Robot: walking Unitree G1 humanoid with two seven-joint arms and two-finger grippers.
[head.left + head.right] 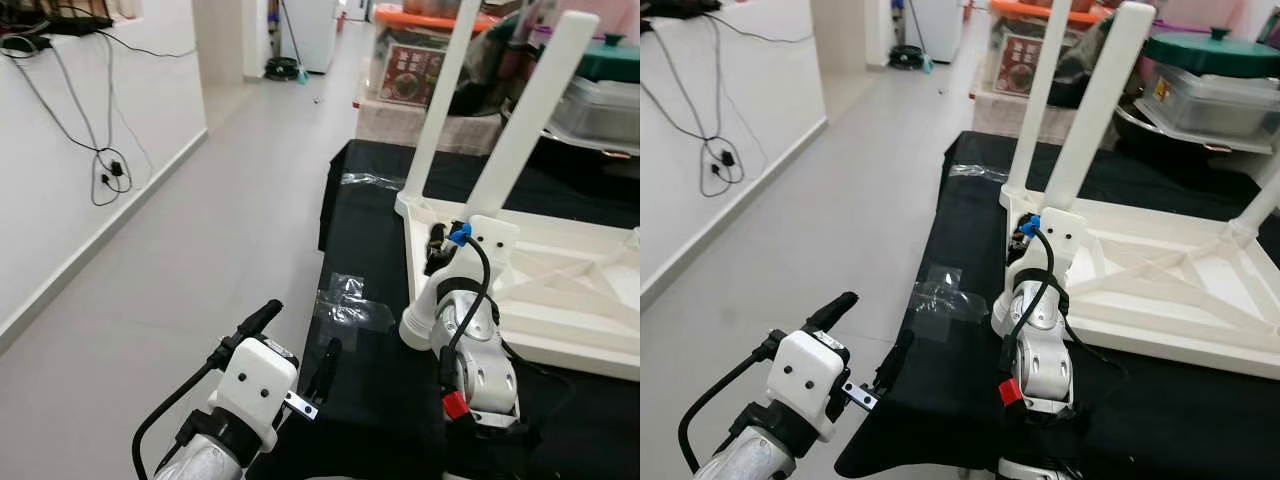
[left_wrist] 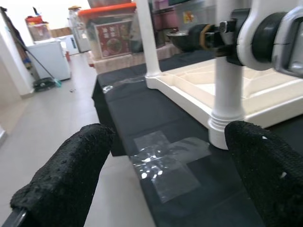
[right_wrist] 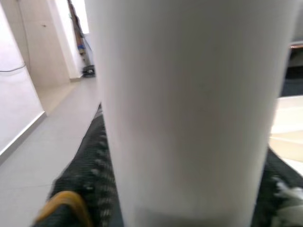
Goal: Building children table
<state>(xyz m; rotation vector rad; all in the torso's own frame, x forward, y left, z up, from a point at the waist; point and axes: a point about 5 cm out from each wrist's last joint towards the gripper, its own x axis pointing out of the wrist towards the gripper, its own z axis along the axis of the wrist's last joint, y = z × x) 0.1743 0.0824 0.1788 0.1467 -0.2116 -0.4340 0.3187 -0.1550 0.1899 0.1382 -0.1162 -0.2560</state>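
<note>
While right gripper [image 1: 1024, 232] clamps table leg [image 1: 1095, 110] | left gripper [image 1: 300, 340] open

The children table [image 1: 1160, 290] looks like smooth white plastic with a slight shine, and its leg [image 3: 189, 109] is plain and matt up close. The desk [image 1: 380, 390] is covered with matt black cloth, with patches of glossy clear tape [image 2: 165, 161] on it. The left end effector [image 2: 165, 175] has rough black fingers [image 2: 66, 175]. The floor [image 1: 200, 260] is smooth grey.
</note>
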